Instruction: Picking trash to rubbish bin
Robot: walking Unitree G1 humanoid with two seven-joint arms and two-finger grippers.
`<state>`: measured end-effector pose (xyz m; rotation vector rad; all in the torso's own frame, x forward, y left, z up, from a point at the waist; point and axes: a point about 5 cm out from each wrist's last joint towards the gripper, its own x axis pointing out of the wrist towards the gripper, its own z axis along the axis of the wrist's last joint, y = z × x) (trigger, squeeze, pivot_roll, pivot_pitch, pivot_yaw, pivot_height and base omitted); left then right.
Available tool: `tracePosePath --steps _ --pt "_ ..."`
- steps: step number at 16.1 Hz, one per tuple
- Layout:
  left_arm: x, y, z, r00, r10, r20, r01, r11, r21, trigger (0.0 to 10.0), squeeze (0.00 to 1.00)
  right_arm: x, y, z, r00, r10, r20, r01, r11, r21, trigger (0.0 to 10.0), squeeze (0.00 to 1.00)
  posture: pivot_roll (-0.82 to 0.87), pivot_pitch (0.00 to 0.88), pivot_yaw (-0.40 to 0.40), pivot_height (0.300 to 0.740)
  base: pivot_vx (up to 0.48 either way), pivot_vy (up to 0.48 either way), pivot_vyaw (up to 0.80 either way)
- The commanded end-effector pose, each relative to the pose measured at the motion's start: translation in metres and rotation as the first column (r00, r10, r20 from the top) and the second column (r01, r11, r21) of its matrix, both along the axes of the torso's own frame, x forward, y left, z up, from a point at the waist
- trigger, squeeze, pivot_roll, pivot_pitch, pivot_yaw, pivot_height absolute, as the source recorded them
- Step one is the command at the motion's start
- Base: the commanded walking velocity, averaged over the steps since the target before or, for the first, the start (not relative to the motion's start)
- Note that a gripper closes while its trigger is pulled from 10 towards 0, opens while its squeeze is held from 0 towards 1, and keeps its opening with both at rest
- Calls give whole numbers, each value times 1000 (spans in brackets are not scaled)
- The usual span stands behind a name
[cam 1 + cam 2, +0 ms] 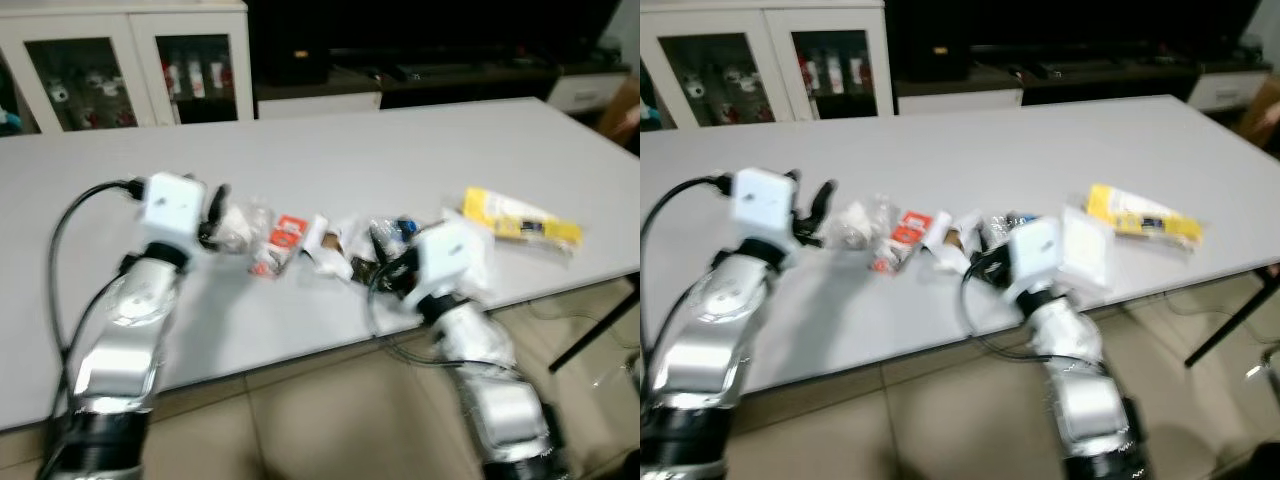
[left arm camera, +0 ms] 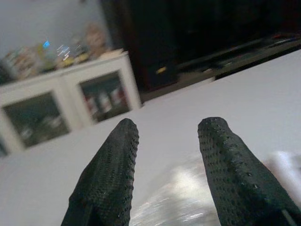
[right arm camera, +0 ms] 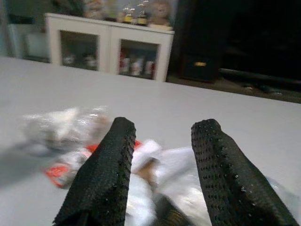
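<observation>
Left eye view. White table (image 1: 420, 160), long, a cluster of litter along its near edge. Left gripper (image 1: 214, 215) is raised well above the table, near a crumpled clear plastic bag (image 1: 243, 222). Next along: a red-and-white wrapper (image 1: 279, 245) lying flat, then a white scrap (image 1: 325, 250) with something brown in it, then dark wrappers beside the right gripper (image 1: 385, 262). A yellow packet (image 1: 520, 220) lies apart, toward the robot's right. White glass-door cabinet (image 1: 130, 65) behind the table. Picture blurred. No rubbish bin to be made out.

Right eye view. Same layout. Left fingers splayed, tips well higher than the clear bag. A white square packet (image 1: 1085, 250) sits just beside the right wrist.

Left wrist view. Two black fingers (image 2: 110, 174), well apart, nothing between them. A shiny crinkled film, likely the clear bag, lies low between and beyond the tips, blurred.

Right wrist view. Fingers (image 3: 101, 176) wide apart, empty, poised over the heap: clear bag and red wrapper beyond, white and brown scraps close below.

Handling, my guess: all light, soft, crushable stuff; film slippery, likely to slide or spring out. Pinch a bunched fold, not a flat face. The flat wrappers look hardest to lift; take them by a raised edge.
</observation>
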<state>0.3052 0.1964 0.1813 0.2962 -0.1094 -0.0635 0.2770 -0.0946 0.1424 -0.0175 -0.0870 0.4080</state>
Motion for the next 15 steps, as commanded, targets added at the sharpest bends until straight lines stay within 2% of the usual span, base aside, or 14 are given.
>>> tracePosePath --steps 1,2,3,4,5,6,8,9,13,14,15 --pt "3 -6 1 1000 -24 6 25 999 -44 10000 0 2 -10 3 999 -37 11 37 999 -14 10000 0 9 0 -48 740 0 0 0" --pt "3 -6 1 999 -32 2 32 998 -56 10000 0 2 -11 4 999 -38 11 38 999 -15 10000 0 8 0 -47 740 0 0 0" --pt "5 -7 -1 998 -68 -2 67 993 -95 10000 1000 4 -12 6 999 -40 16 40 999 -18 10000 0 13 0 -48 740 0 0 0" --pt "9 -10 -7 991 -124 -50 119 988 -98 10000 1000 5 -13 6 999 -41 17 42 999 -23 10000 0 19 0 -51 740 0 0 0" --pt "15 -14 -20 972 -199 -126 179 972 -152 10000 1000 4 -13 5 999 -37 15 38 999 -31 10000 0 18 0 -51 740 0 0 0" --pt "20 -13 -27 965 -210 -158 186 971 -151 10000 1000 3 -13 5 999 -30 14 31 999 -35 10000 0 12 0 -49 740 0 0 0" --pt "32 -9 -37 954 -208 -215 182 974 -137 10000 1000 3 -11 5 1000 -21 14 22 999 -43 10000 0 -5 0 -42 740 0 0 0" --pt "42 -4 -41 957 -167 -238 154 985 -73 10000 1000 1 -13 5 1000 -27 15 28 999 -41 10000 0 -12 0 -40 740 0 0 0" --pt "61 -2 -44 957 -124 -263 108 991 -75 10000 1000 -3 -17 5 999 -43 12 44 998 -48 10000 0 -45 0 -27 740 0 0 0" --pt "65 -2 -45 958 -112 -265 90 991 -95 10000 78 -6 -18 4 999 -44 7 44 998 -54 10000 0 -56 0 -29 740 0 0 0" --pt "70 -4 -47 955 -113 -274 70 985 -160 10000 0 -10 -19 4 999 -43 -1 43 997 -56 10000 0 -72 0 -28 740 0 0 0"
